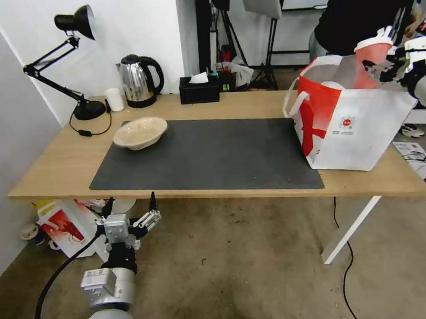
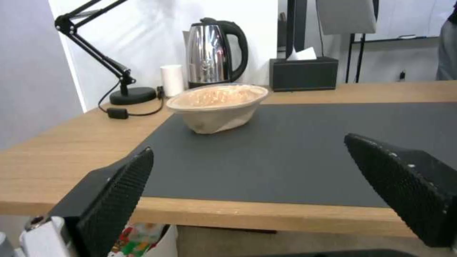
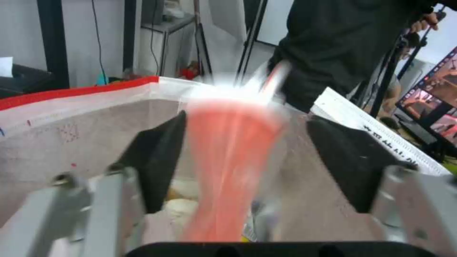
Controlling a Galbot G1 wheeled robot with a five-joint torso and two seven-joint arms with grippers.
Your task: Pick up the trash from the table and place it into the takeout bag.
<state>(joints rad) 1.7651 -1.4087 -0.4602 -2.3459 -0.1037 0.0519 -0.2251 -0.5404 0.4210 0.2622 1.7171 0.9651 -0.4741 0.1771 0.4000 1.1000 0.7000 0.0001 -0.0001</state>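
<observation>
Red cup (image 1: 373, 60) with white lid sits above the open mouth of the bag (image 1: 354, 123), between the fingers of the right tool (image 1: 384, 67). In the right wrist view the cup (image 3: 228, 160) is smeared by motion and the fingers stand apart, with a clear gap on one side; whether the tool retains any hold cannot be told, though the blur suggests a cup let go and dropping. Landmark: the bag, standing at one end of the counter (image 1: 56, 172), partly on the grey mat (image 1: 208, 155).

Progress, as judged: the cup is at the point of delivery. Pale rounded shapes on the bag floor (image 3: 183, 200) may be the large white bowl, but they are too blurred and too hidden to confirm. Still to collect: the beige bowl (image 1: 140, 132), at the mat's far end from the bag, well apart from it.

Left tool (image 1: 130, 216) hangs below the counter's front edge, far from the bag, wide open and empty, facing the beige bowl (image 2: 218, 107).

Cut off: the bag's near wall in the right wrist view, and the right arm beyond the wrist.
</observation>
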